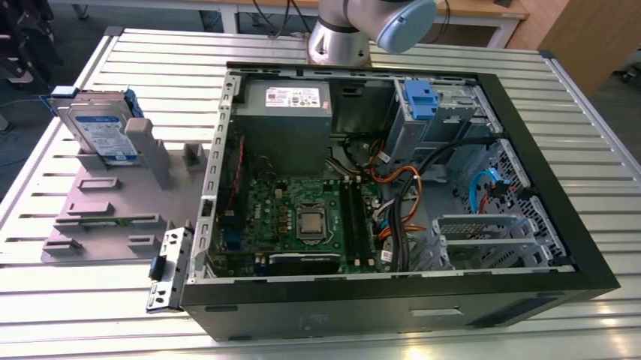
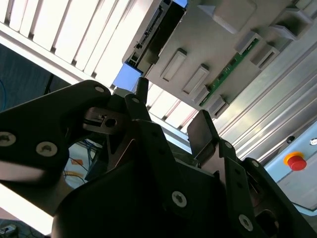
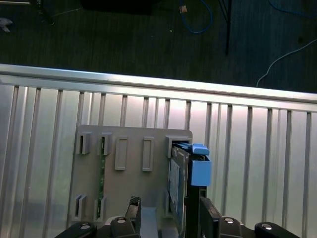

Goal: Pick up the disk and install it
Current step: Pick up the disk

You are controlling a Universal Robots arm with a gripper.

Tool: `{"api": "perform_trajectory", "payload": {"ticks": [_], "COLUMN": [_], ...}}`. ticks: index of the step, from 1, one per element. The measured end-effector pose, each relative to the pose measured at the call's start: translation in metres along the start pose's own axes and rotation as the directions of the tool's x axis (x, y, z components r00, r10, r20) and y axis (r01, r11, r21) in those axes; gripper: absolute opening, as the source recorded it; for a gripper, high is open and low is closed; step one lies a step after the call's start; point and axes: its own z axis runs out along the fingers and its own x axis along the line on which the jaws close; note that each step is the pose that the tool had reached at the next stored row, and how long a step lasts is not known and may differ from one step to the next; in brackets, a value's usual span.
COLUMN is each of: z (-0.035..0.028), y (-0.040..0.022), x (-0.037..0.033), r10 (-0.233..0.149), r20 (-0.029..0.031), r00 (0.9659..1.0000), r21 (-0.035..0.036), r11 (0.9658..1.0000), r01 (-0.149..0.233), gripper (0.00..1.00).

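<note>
The disk (image 1: 100,129) is a silver drive with a white-and-blue label in a blue carrier. It stands on edge in a slot at the far end of the grey fixture plate (image 1: 105,214), at the exterior view's left. In the first wrist view the disk (image 3: 177,178) is seen edge-on from above, its blue carrier tab (image 3: 199,166) beside it. My gripper (image 3: 171,210) hangs above it, open, one dark fingertip (image 3: 132,206) over the plate and the other past the disk's far side. In the second wrist view the gripper (image 2: 171,111) is open with nothing between its fingers, the disk (image 2: 148,42) beyond them.
An open computer case (image 1: 541,180) lies on the slatted metal table (image 1: 60,307), with a grey power supply (image 1: 285,112), motherboard (image 1: 305,217), cables and a drive bay with a blue latch (image 1: 421,97). A loose metal bracket (image 1: 170,266) leans at the case's corner. A red button (image 2: 295,161) sits off the table.
</note>
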Motion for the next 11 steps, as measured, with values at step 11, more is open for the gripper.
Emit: {"api": "perform_trajectory", "payload": {"ticks": [11], "z": [0.0036], "y": [-0.0003], "x": [-0.0022], "r10": [0.000], "r20": [-0.0003], "r00": [1.0000], "r21": [-0.0001], "r11": [1.0000], "r01": [0.000], "gripper": [0.59]}}
